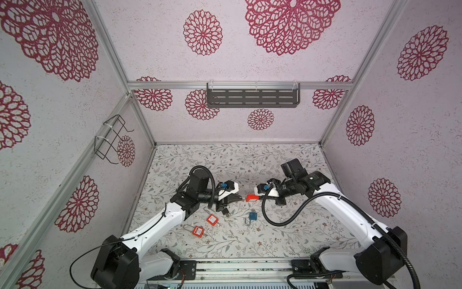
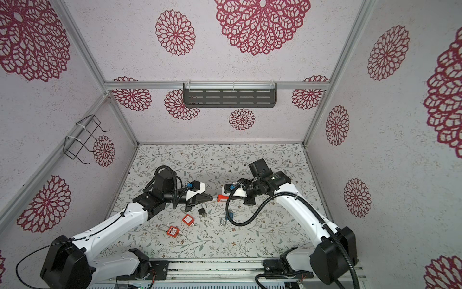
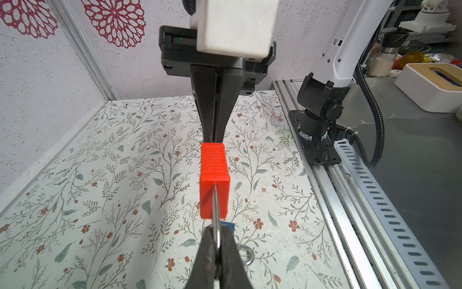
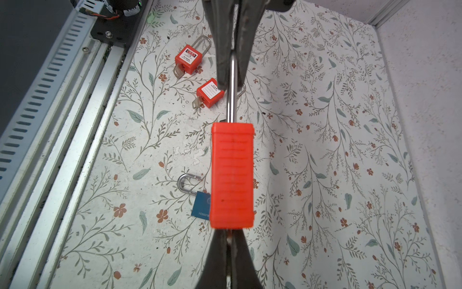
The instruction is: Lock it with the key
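Item: red padlock (image 1: pixel 252 198), held clear above the middle of the worktop (image 1: pixel 287 237). Left gripper (image 3: pixel 216 240) pinched its steel shackle (image 4: pixel 232 87). Right gripper (image 4: pixel 228 237) was pressed together at the keyway end, with any key hidden. Loose toward the front edge: labelled red padlock (image 4: pixel 210 93), second red padlock (image 4: pixel 188 58), both keyed, and blue padlock (image 4: pixel 200 205).

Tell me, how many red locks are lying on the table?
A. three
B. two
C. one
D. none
B: the white-label lock and the other red lock lie on the table; the third lock is up in the air, its metal loop pinched by the left gripper.
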Action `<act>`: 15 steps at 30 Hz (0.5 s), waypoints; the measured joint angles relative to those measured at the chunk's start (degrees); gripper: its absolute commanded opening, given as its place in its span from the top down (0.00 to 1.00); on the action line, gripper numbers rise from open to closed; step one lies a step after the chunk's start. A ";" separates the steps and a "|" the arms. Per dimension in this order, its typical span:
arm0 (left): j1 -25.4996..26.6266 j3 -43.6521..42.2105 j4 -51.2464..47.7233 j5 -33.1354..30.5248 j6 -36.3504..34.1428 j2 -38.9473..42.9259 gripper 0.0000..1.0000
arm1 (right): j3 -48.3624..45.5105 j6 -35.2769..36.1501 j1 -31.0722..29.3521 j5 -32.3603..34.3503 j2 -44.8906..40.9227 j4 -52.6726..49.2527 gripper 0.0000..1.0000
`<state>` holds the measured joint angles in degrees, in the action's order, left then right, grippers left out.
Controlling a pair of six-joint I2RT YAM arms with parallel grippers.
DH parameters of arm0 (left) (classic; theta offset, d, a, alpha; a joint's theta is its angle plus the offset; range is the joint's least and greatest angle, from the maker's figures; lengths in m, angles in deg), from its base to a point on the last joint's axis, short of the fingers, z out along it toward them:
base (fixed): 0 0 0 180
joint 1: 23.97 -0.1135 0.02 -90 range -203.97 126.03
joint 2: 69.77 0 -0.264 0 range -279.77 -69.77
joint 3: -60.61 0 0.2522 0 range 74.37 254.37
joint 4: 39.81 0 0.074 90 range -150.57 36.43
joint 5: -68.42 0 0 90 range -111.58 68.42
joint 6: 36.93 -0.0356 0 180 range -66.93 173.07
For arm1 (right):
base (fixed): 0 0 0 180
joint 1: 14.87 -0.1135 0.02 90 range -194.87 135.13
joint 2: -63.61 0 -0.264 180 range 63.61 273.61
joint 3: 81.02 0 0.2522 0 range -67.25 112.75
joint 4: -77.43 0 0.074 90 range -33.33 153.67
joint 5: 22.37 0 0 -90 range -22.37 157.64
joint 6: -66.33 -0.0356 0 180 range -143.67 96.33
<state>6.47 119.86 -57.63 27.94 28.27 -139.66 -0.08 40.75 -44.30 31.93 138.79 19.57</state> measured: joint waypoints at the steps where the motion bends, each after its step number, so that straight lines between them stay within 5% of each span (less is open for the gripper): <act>1: -0.02 0.02 0.07 0.02 0.00 0.00 1.00 | 0.00 0.02 0.00 0.11 -0.04 0.07 1.00; 15: 0.00 -1.79 0.50 -1.16 -1.16 4.20 1.00 | 3.17 0.70 0.42 -4.57 1.73 -4.37 1.00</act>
<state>6.47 118.07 -57.12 26.78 27.11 -135.46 3.09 41.45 -43.88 27.36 140.52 15.20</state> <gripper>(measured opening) 0.075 0.048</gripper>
